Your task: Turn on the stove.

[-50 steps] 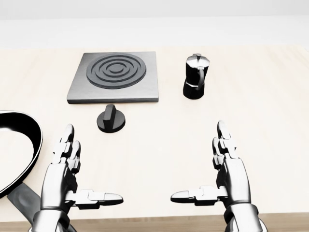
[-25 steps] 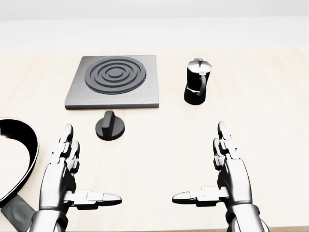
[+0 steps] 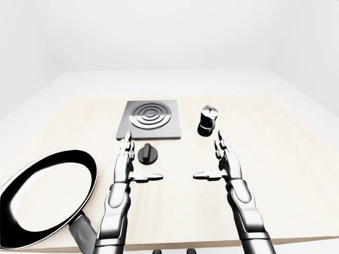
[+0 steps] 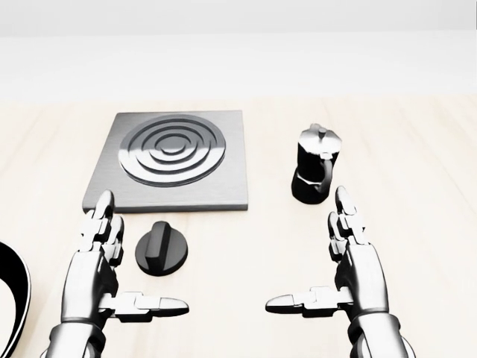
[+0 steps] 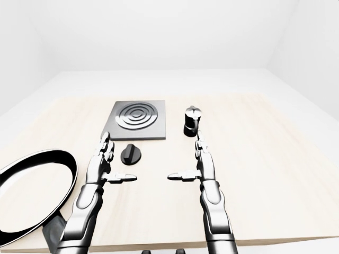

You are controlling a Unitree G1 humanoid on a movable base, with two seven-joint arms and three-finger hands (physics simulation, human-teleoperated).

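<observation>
Stove (image 4: 173,160): upper left of head view, on table (image 4: 417,224).
Knob (image 4: 162,250): just below stove, beside left hand (image 4: 100,272).
Left hand: fingers spread wide, nothing held.
Right hand (image 4: 350,272): fingers spread wide, nothing held.

I'm seeing bright, even, diffuse light washing the pale table (image 3: 296,159) almost white; glare is bleaching the walls above it. Shadows are barely showing on it. Everything is rendering sharp, without blur or edge distortion.

View has moved nearer the stove (image 4: 173,160); pan (image 4: 13,298) seemingly slips left.
</observation>
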